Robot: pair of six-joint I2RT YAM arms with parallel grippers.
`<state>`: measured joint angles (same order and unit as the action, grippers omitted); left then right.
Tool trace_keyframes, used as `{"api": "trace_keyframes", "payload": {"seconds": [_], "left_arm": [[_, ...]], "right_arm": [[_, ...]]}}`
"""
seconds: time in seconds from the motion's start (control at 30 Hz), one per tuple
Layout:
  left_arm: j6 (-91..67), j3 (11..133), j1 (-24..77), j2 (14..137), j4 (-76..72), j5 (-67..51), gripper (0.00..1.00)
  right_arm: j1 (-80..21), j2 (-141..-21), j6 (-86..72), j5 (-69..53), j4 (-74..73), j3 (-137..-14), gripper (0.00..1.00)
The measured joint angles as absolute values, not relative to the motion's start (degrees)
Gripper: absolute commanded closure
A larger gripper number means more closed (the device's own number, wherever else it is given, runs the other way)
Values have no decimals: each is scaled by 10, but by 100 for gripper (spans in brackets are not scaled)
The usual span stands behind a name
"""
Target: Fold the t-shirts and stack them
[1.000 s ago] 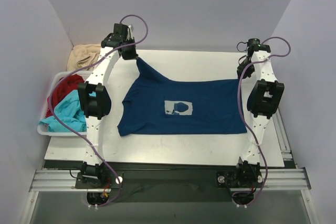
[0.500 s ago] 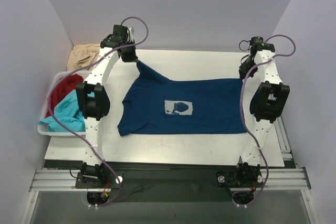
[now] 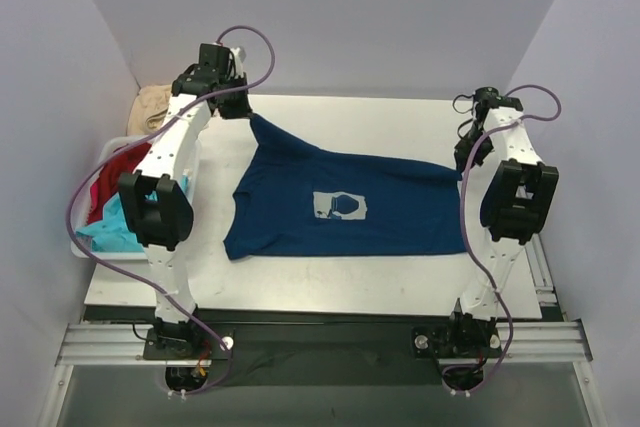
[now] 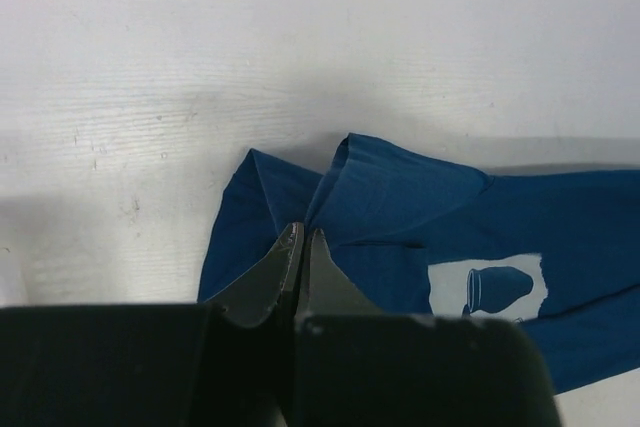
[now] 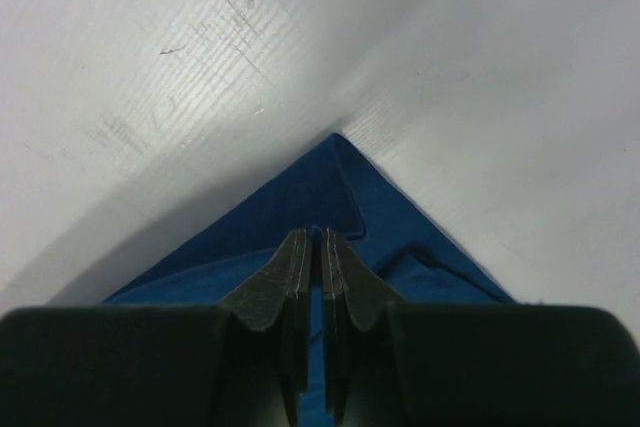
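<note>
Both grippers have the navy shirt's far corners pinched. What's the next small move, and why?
Probably draw both corners together toward the near edge. The left gripper and right gripper are shut on the far corners of the navy t-shirt, which otherwise lies flat, ready for halving.

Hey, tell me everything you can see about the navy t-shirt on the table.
The navy t-shirt is soft, dark blue cloth with a pale square print facing up. It lies spread sideways on the white table, mostly flat. The left gripper pinches its far left corner, tenting the cloth upward, and the right gripper pinches its far right corner.
</note>
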<state>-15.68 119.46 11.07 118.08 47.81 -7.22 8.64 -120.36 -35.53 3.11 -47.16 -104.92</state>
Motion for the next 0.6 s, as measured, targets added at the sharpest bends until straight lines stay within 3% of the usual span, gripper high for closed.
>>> {"api": "trace_keyframes", "payload": {"seconds": [0.6], "left_arm": [[-152,963,110,1039,471,-60,100]], "right_arm": [[87,-1103,-345,42,-450,-905,100]]}}
